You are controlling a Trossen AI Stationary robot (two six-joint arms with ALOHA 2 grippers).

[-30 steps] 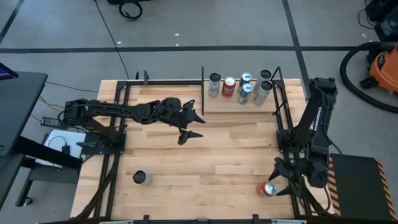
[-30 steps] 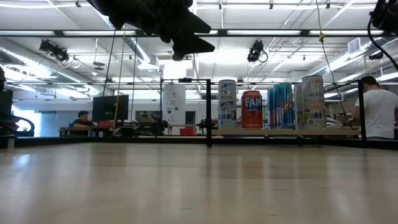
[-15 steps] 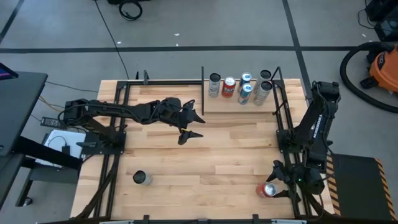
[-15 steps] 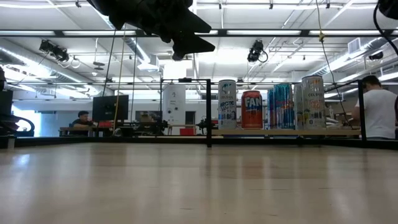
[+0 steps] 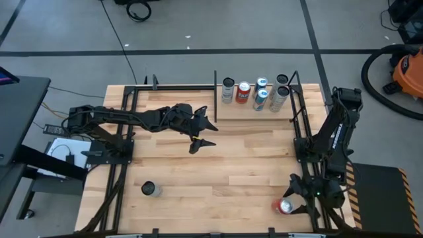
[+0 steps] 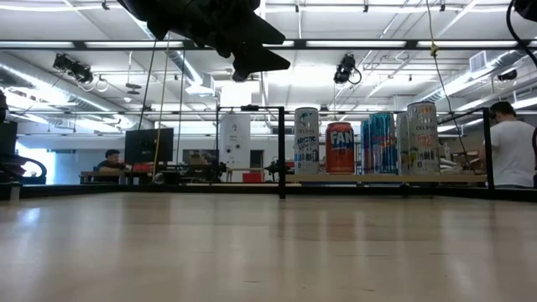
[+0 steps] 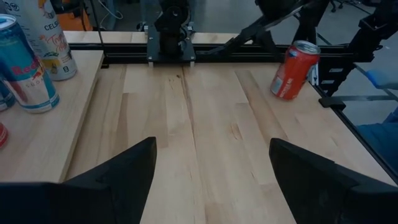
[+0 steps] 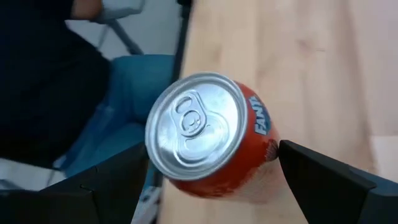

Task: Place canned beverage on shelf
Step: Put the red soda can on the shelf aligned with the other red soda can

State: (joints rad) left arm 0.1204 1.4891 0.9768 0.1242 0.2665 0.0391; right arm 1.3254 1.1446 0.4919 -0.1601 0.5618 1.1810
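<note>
The right tool [image 5: 289,198] hangs over the near right corner of the table [image 5: 218,165], its two fingers [image 8: 329,180] spread wide. Between them, seen from above in the right wrist view, stands an orange can [image 8: 208,134] with a silver top. The fingers sit to either side of the can, wide open, so nothing is pinched. In the high view the same can [image 5: 285,205] stands upright close to the table's front edge, just beside the dark frame of the right arm.

The left tool [image 5: 201,132] is held above the middle of the table, nearer the far side, pointing toward the right. Its fingers [image 7: 118,177] are spread apart and hold nothing; bare planks show between them.

The shelf [image 5: 254,112] is at the far edge of the table, right of centre, a pale panel with thin black rods around it. Six cans [image 5: 261,92] stand upright on it in a loose cluster, among them a red one [image 5: 243,92] and two blue and silver ones. In the low view they [image 6: 369,141] line up side by side on the shelf.

A lone silver can [image 5: 149,190] stands near the front left of the table, well apart from everything else.

A person [image 6: 513,151] in a white top stands in the room beyond the table.
</note>
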